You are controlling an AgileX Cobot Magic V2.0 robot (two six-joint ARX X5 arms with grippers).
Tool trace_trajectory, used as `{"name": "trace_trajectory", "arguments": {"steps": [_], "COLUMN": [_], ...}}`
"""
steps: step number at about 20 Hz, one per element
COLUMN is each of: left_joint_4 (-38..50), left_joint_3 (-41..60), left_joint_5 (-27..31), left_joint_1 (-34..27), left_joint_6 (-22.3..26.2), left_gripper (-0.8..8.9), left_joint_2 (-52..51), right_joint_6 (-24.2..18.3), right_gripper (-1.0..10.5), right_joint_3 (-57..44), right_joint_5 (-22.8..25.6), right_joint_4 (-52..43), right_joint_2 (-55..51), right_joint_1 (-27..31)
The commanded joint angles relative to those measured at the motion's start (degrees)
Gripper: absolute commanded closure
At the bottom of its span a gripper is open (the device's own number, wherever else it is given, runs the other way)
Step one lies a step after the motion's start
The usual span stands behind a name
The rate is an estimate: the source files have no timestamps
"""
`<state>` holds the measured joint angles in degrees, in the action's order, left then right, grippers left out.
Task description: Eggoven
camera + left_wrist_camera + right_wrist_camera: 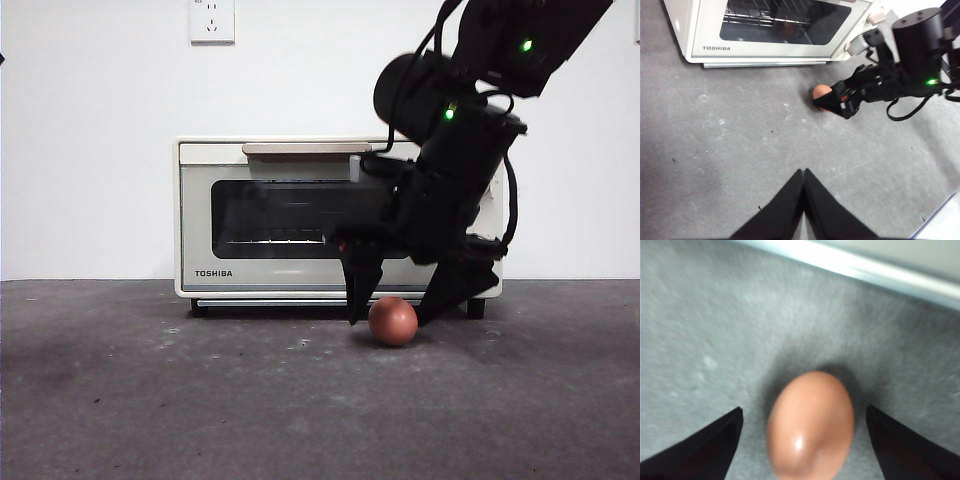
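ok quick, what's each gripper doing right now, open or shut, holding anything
Left gripper: shut, holding nothing, waiting away from the egg.
Right gripper: open, one jaw on each side of the egg on the table, not gripping it.

**Even light, one blurred close-up**

The front view is sharp and evenly bright; the white wall (100, 150) looks flat, and a soft shadow sits under the small orange-brown egg (393, 321). The dark glass door of the cream toaster oven (285, 218) shows faint reflections. The right wrist view is smeared and out of focus, with a small glare spot on the egg (811, 425) and a dark shadow ringing it.
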<state>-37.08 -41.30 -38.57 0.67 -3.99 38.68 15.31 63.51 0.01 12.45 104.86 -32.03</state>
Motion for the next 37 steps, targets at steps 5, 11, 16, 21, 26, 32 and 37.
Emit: {"name": "trace_trajectory", "arguments": {"steps": [5,11,16,21,26,32,37], "left_joint_4": [0.9,1.1,1.2,4.4,11.1,20.9,26.6], "left_joint_3": [-1.1,-1.1,-1.1,-1.1,-1.6,-10.2,-23.1], "left_joint_5": [-0.3,-0.3,-0.3,-0.3,0.1,9.8,12.0], "left_joint_1": [0.1,0.1,0.1,0.2,3.8,13.9,18.9], "left_joint_6": [0.5,0.5,0.5,-0.7,-3.2,-4.2,-2.3], "left_gripper": [8.06,8.06,8.06,8.06,8.06,8.06,8.06], "left_joint_2": [0.3,0.3,0.3,0.8,4.4,17.5,34.8], "right_joint_6": [0.9,1.2,1.2,0.4,-0.1,-4.3,-5.9], "right_gripper": [6.4,7.8,9.5,9.4,9.4,9.4,9.4], "right_joint_3": [1.1,1.1,1.1,1.1,1.1,1.1,1.1], "right_joint_5": [1.7,3.0,2.9,2.4,-0.1,-0.1,0.0], "right_joint_4": [-1.9,-1.1,-0.6,0.6,5.5,14.8,19.4], "right_joint_2": [2.3,2.4,2.4,-0.1,-8.5,-23.9,-36.6], "right_joint_1": [-0.7,-0.5,-0.3,-0.3,-0.9,-2.4,-2.3]}}
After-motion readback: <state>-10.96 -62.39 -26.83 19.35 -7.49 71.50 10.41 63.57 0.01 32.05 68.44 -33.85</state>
